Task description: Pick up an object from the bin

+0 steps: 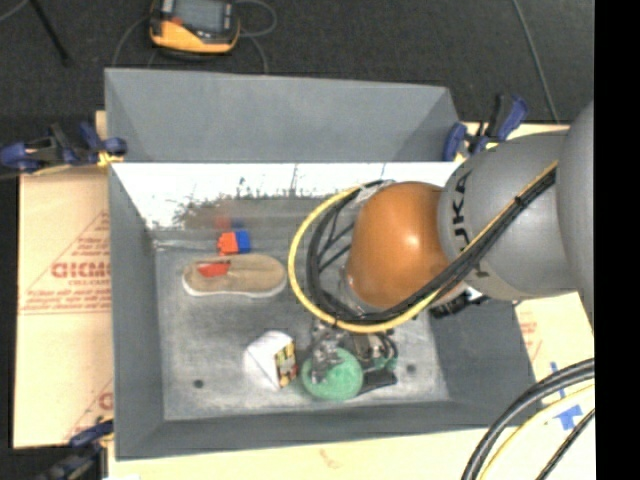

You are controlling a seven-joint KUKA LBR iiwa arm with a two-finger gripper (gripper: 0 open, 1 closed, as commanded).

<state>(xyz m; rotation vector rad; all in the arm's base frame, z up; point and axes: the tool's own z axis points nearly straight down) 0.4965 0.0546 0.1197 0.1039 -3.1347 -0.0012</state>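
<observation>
Black letters "UKA", part of the maker's name, on the arm's grey housing.

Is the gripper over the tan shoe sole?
No, the gripper is over the green ball; the sole lies apart, to its left.

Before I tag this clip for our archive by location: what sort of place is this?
Probably a robotics lab's grasping test cell: a KUKA arm reaches into a grey metal bin of small loose things, and an orange handheld unit lies on the dark floor.
</observation>
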